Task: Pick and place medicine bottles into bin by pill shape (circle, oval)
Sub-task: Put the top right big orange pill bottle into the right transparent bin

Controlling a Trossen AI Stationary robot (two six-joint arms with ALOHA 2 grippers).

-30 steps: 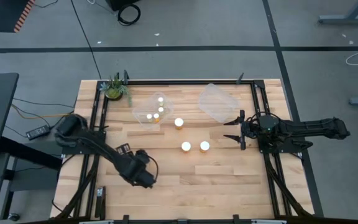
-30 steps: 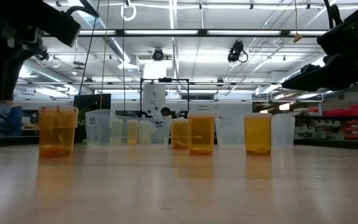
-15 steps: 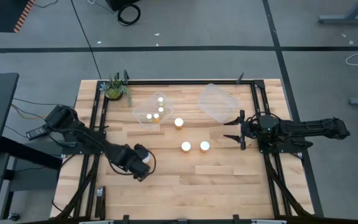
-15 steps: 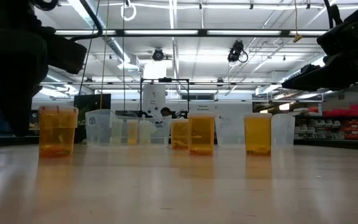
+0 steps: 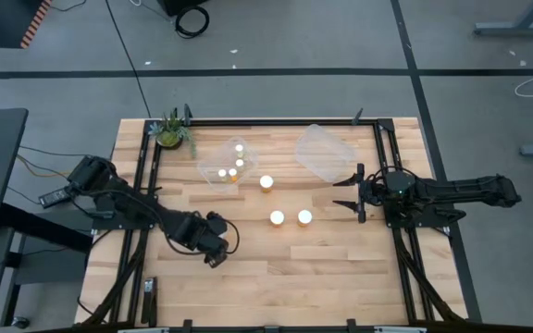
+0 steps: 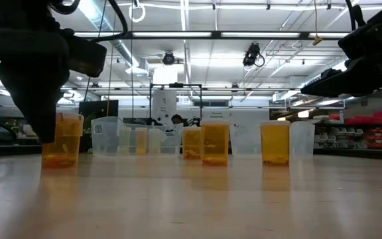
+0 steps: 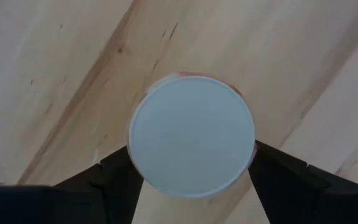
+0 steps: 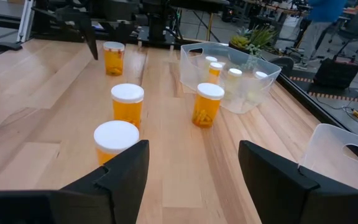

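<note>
Overhead, the left claw (image 7: 191, 171) hung spread around a white-capped orange bottle (image 7: 191, 135) on the counter (image 5: 340, 259), apparently mid-pick. Next it likely needed to pinch the bottle and lift. The right claw (image 5: 342, 192) waited spread beside a clear bin (image 5: 324, 153).

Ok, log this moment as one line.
left hand: open, straddling orange bottle from above | right hand: open, waiting at right | left bin: four bottles | table: three loose bottles
</note>
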